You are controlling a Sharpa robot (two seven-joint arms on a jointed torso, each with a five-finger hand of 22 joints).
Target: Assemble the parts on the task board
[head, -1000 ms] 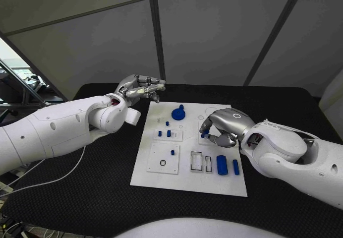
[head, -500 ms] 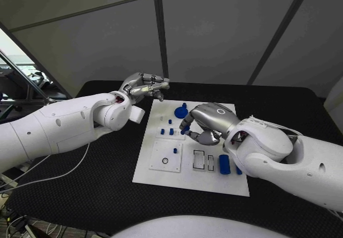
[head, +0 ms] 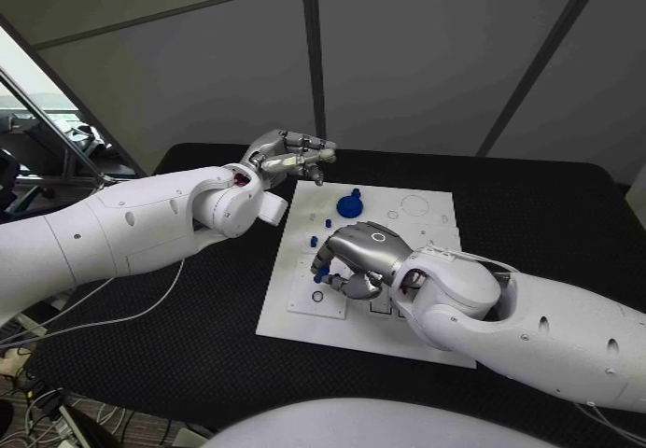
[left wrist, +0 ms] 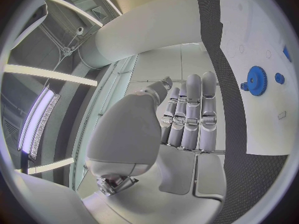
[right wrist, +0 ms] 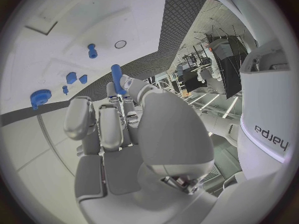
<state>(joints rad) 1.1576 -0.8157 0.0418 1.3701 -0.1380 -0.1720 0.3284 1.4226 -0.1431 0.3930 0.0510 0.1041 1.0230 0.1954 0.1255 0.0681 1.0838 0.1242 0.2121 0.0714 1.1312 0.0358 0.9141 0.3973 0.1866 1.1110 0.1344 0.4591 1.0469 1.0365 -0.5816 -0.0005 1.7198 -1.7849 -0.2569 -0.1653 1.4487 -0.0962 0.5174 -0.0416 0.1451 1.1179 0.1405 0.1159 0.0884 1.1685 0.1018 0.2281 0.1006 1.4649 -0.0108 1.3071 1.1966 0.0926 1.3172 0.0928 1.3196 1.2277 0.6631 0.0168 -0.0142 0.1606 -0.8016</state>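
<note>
Small blue plastic peg (right wrist: 116, 76): light, rigid, slick; pinched at its upper end in right hand (head: 356, 259) fingertips. Left hand (head: 286, 156) curled, empty.

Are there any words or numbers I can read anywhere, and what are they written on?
"harpa", seen turned round and cut off at the start: on the white right arm, in the right wrist view.
Task board: only outlines and holes, no words or numbers that can be read.
Blue parts, such as the gear: no writing to be seen.
</note>
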